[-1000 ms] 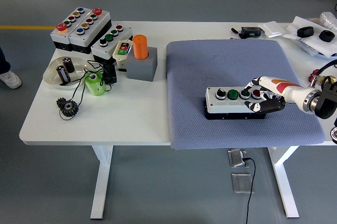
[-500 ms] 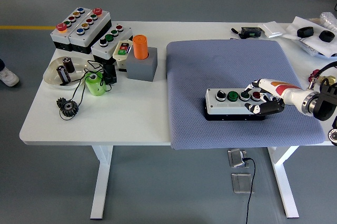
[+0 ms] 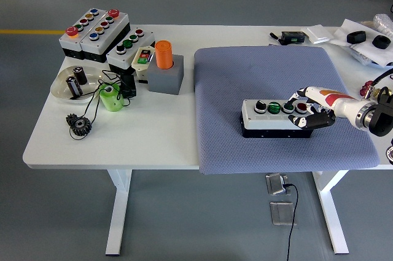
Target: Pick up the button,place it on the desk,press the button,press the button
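A white button box (image 3: 270,117) with a black base and a row of several buttons, among them black, green and red ones, lies on the blue-grey mat (image 3: 258,70) at the table's right. My right hand (image 3: 311,112) comes in from the right edge. It is shut on the box's right end, with white fingers (image 3: 302,96) over the top by the red button and dark fingertips down the front side. Whether the base touches the mat cannot be told. The left arm is out of view.
Several other button boxes (image 3: 95,31) stand at the back left, near an orange cylinder (image 3: 163,54) on a grey block. A bowl (image 3: 63,84) with batteries, a green part (image 3: 110,97) and a black gear (image 3: 80,126) lie left. Black items (image 3: 367,41) sit at the back right.
My right hand has shifted slightly right and towards the far side, taking the button box with it. Everything on the left has stayed put.
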